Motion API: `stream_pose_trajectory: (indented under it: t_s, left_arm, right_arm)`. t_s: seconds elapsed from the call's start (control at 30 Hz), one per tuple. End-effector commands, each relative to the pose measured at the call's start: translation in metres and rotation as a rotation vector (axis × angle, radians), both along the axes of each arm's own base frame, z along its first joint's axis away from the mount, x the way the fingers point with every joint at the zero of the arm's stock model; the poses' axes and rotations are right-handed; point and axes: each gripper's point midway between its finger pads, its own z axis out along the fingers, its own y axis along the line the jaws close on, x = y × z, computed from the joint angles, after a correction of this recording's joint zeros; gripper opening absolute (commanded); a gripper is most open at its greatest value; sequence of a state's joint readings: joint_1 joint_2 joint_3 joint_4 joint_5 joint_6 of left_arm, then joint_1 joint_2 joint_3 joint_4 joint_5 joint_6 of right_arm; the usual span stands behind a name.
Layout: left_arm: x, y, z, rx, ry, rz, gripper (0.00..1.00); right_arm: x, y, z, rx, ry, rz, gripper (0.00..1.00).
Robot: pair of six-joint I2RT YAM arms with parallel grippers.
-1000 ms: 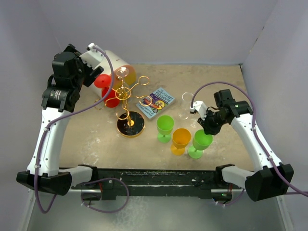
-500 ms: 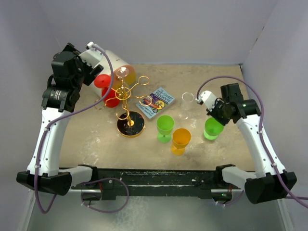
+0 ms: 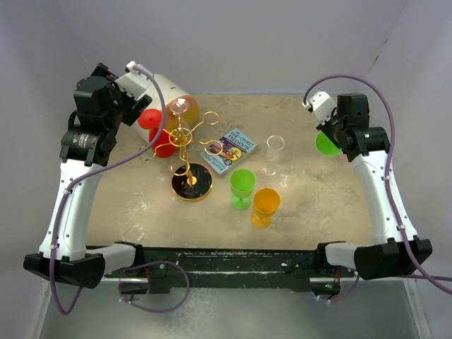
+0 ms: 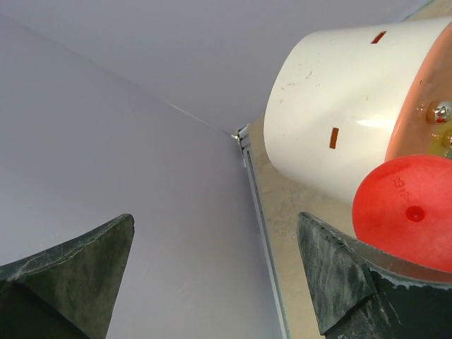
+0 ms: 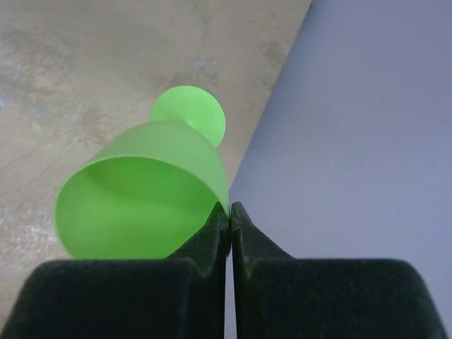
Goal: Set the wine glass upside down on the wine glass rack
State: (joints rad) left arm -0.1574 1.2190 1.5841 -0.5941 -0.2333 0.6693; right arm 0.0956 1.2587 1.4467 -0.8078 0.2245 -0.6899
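A light green wine glass (image 3: pixel 326 143) hangs in the air at the far right, close to the side wall. My right gripper (image 3: pixel 335 130) is shut on its rim, one finger inside the bowl and one outside (image 5: pixel 230 208). In the right wrist view the glass (image 5: pixel 141 205) points away from me, foot farthest. The gold wire wine glass rack (image 3: pixel 188 145) stands left of centre on its round black base. A red wine glass (image 3: pixel 157 132) sits at its left arms, foot up. My left gripper (image 3: pixel 138 107) is open beside the red foot (image 4: pixel 406 212), holding nothing (image 4: pixel 215 222).
A big white cylinder (image 3: pixel 168 94) lies behind the rack. A green glass (image 3: pixel 242 186) and an orange glass (image 3: pixel 265 205) stand near the middle front, a clear glass (image 3: pixel 274 152) behind them. A book (image 3: pixel 229 150) lies right of the rack. Walls close in left and right.
My right gripper closed on the light green glass's rim, lifted it off the table beside the orange glass and carried it up and back to the right. The left arm stayed still.
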Motion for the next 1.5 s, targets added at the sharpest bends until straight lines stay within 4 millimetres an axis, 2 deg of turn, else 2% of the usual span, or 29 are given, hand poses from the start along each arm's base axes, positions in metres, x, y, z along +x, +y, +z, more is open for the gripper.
stream_pose_trajectory:
  t_s: [0.0,0.13,0.27,0.4,0.6,0.8,0.97,1.1,1.2,1.33,1.47]
  left_arm:
    - [-0.01,-0.002,0.031,-0.065,-0.092,-0.01,0.99]
    - [-0.015,-0.009,0.046,-0.138,-0.121,-0.045,0.99]
    - [-0.021,-0.023,0.058,-0.218,-0.129,-0.117,0.99]
    - [-0.025,-0.037,0.072,-0.31,-0.143,-0.18,0.99]
    - [-0.03,-0.065,0.086,-0.456,-0.136,-0.312,0.99]
    - [-0.03,-0.094,0.093,-0.551,-0.096,-0.446,0.99]
    - [-0.027,-0.118,0.095,-0.651,-0.056,-0.539,0.99]
    - [-0.023,-0.14,0.084,-0.784,0.022,-0.605,1.0]
    - [-0.021,-0.156,0.079,-0.85,0.067,-0.65,0.99]
    - [-0.018,-0.174,0.083,-0.911,0.096,-0.696,0.98]
    - [-0.015,-0.193,0.076,-0.998,0.168,-0.736,0.96]
  right_arm:
    - [0.03,-0.015,0.056,0.003,-0.239,-0.131,0.0]
    - [0.043,-0.024,0.09,0.001,-0.379,-0.205,0.0]
    - [0.051,-0.011,0.12,0.105,-0.49,-0.186,0.0]
    - [0.055,0.012,0.152,0.23,-0.604,-0.102,0.0]
    - [0.053,0.067,0.189,0.472,-0.679,0.103,0.0]
    - [0.048,0.114,0.212,0.688,-0.639,0.261,0.0]
    - [0.036,0.144,0.23,0.815,-0.605,0.379,0.0]
    - [0.025,0.164,0.24,0.905,-0.57,0.465,0.0]
    - [0.02,0.177,0.243,0.948,-0.541,0.516,0.0]
    - [0.019,0.189,0.243,0.971,-0.517,0.549,0.0]
    - [0.013,0.204,0.24,0.997,-0.472,0.619,0.0]
